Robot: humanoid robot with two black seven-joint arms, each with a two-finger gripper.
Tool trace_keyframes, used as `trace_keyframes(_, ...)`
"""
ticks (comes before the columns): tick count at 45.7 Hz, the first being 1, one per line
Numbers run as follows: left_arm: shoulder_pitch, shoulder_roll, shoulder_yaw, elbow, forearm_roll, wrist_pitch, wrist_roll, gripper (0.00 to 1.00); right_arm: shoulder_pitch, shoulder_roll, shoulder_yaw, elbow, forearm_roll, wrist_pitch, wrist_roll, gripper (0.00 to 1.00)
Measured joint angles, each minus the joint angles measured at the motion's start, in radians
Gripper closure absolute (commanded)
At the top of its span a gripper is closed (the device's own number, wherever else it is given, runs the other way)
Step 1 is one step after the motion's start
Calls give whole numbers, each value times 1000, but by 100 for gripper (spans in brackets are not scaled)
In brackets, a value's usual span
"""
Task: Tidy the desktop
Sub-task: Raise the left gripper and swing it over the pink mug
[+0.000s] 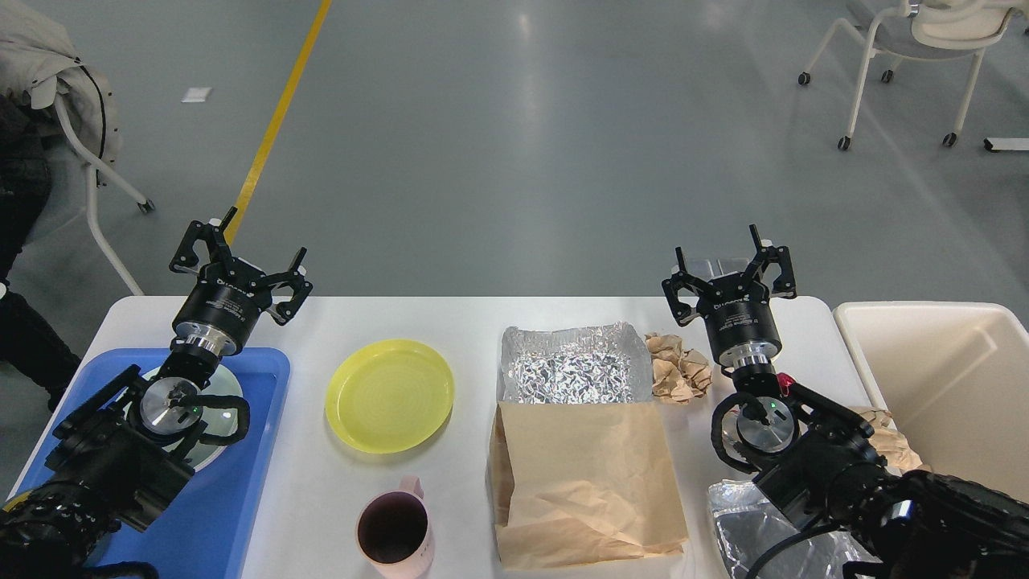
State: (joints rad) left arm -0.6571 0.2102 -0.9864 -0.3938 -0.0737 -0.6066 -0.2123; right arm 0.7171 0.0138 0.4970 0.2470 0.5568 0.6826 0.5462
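Observation:
The white desktop (474, 330) spans the lower half of the head view. On it lie a yellow plate (390, 394), a pink mug (395, 535), a brown paper bag with a foil lining (579, 418) and a crumpled brown paper ball (679, 368). My left gripper (241, 257) hovers open over the far left corner, above the blue tray (241, 482). My right gripper (730, 269) hovers open above the far edge, just behind the paper ball. Neither holds anything.
A cream bin (940, 378) stands at the right edge of the table. More crumpled paper (892, 446) and a silver foil bag (756, 523) lie under my right arm. A pale plate (217, 418) sits in the blue tray. Chairs stand on the floor beyond.

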Motion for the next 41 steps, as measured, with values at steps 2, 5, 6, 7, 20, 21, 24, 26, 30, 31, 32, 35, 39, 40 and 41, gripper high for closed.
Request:
trace_keyframes(2, 1, 0, 1, 0, 0, 0, 0, 0, 0, 0, 0, 0, 0, 0, 0, 0)
trace_keyframes(5, 2, 0, 12, 0, 1, 4, 0, 0, 0, 0, 0, 0, 0, 0, 0, 0)
trace_keyframes(6, 2, 0, 15, 0, 2, 5, 0, 0, 0, 0, 0, 0, 0, 0, 0, 0)
trace_keyframes(7, 2, 1, 18, 0, 3, 7, 0, 0, 0, 0, 0, 0, 0, 0, 0, 0)
trace_keyframes(20, -51, 64, 88, -1, 1, -5, 1, 0, -1, 0, 0, 0, 0, 0, 0, 0)
trace_keyframes(21, -58, 77, 103, -1, 0, -7, 1, 0, -1, 0, 0, 0, 0, 0, 0, 0)
trace_keyframes(24, -86, 119, 175, -1, -1, -9, 1, 0, -1, 0, 0, 0, 0, 0, 0, 0)
trace_keyframes(26, -116, 154, 253, -1, -2, -9, 1, 0, -1, 0, 0, 0, 0, 0, 0, 0)
trace_keyframes(30, -203, 251, 460, -4, -2, -9, 5, 0, -1, 0, 0, 0, 0, 0, 0, 0)
trace_keyframes(31, -227, 274, 514, -10, -2, -9, 7, 0, -1, 0, 0, 0, 0, 0, 0, 0)
trace_keyframes(32, -252, 295, 570, -18, -2, -9, 7, 0, -1, 0, 0, 0, 0, 0, 0, 0)
trace_keyframes(35, -345, 354, 747, -73, -2, -8, 6, 0, -1, 0, 0, 0, 0, 0, 0, 0)
trace_keyframes(39, -483, 455, 963, -209, -1, 5, -5, 0, -1, 0, 0, 0, 0, 0, -1, 0)
trace_keyframes(40, -514, 482, 1008, -245, 0, 9, -9, 0, -1, 0, 0, 0, 0, 0, -1, 0)
trace_keyframes(41, -545, 507, 1053, -282, 3, 14, -13, 0, -1, 0, 0, 0, 0, 0, 0, 0)
